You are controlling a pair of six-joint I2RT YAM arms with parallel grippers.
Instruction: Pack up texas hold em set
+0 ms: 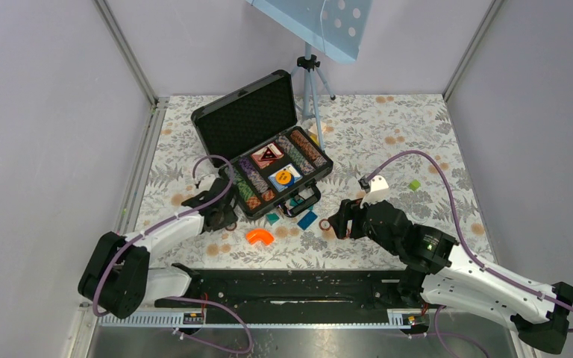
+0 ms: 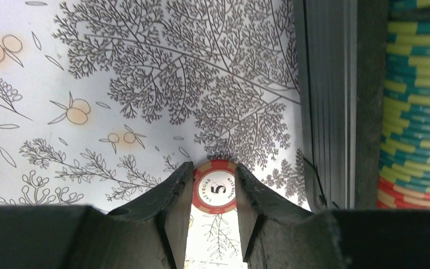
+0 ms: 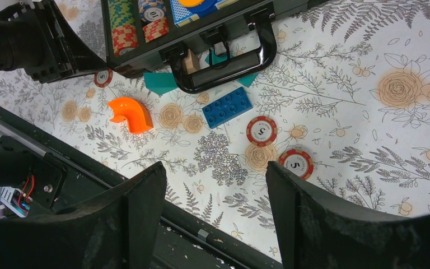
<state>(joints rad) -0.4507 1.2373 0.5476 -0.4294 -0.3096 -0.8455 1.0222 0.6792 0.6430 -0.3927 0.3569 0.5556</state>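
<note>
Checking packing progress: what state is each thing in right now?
Briefcase: open, lid upright.
Left gripper: part open, over red chip.
Right gripper: open, empty.
Loose chips: flat on table, outside briefcase.
Orange piece: lying on table.

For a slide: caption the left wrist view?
Left tool hovers over a red chip beside the case and its stacked chips.
</note>
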